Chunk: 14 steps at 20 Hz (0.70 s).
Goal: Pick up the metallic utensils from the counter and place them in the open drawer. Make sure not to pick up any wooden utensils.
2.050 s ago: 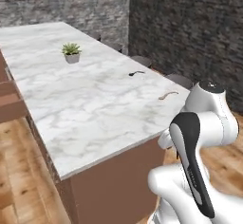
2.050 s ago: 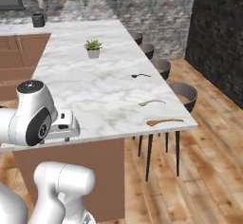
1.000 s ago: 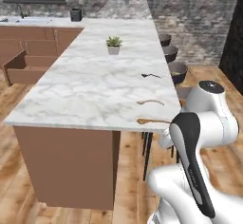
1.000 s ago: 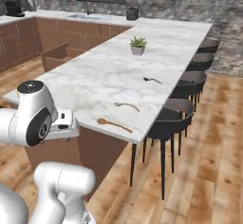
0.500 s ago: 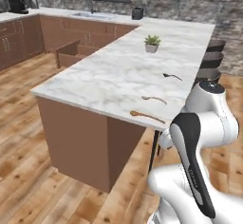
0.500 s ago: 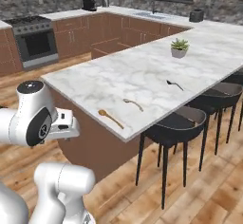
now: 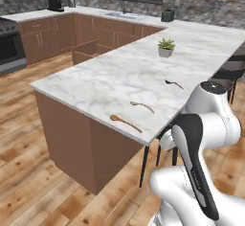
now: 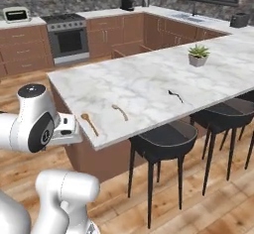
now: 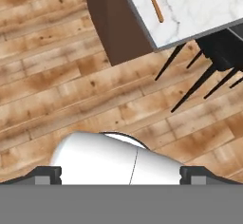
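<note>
The white marble counter (image 7: 115,79) (image 8: 149,79) carries a small dark-grey metallic utensil (image 7: 173,83) (image 8: 174,95) near its stool-side edge. Two wooden utensils lie closer to the near corner: a long spoon (image 7: 125,123) (image 8: 90,123) and a shorter curved one (image 7: 141,106) (image 8: 119,111). The open drawer (image 7: 82,52) (image 8: 125,51) juts out of the brown cabinets beyond the counter. My gripper (image 9: 121,176) is open and holds nothing. It hangs over the wooden floor, off the counter's corner (image 9: 190,14). The long spoon's handle (image 9: 153,0) shows at the top of the hand view.
A potted plant (image 7: 166,47) (image 8: 198,55) stands on the counter past the utensils. Black bar stools (image 8: 163,139) (image 9: 213,52) line the counter's right side. A stove (image 8: 67,34) and a sink run (image 7: 122,15) sit along the back wall. Wooden floor (image 7: 28,172) surrounds the island.
Both base views have swung around the island, so the camera has moved; the utensils lie where they were on the counter. The gripper stays open.
</note>
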Available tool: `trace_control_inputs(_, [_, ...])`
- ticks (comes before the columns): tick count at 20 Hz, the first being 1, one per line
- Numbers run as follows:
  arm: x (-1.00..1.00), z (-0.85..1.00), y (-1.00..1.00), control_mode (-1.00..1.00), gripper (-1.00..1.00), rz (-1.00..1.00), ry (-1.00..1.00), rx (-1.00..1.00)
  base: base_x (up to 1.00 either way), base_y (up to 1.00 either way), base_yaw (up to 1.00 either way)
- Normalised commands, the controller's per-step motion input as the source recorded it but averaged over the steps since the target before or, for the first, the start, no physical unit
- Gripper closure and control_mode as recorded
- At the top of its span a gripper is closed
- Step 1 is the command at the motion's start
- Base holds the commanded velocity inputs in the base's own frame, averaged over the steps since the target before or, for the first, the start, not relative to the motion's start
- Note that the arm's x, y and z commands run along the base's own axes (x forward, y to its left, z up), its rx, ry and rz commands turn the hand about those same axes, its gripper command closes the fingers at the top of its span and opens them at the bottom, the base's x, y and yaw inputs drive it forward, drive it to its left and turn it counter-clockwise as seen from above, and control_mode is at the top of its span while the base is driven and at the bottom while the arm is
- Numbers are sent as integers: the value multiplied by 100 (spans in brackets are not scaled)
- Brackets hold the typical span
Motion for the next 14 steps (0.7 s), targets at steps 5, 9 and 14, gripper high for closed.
trace_control_inputs(5, [0, 0, 0, 100, -100, 0, 0, 0, 11, -99, 6])
trace_control_inputs(9, [0, 0, 0, 100, -100, 0, 0, 0, 46, -99, 9])
trace_control_inputs(14, [0, 0, 0, 100, -100, 0, 0, 0, 63, -95, 19])
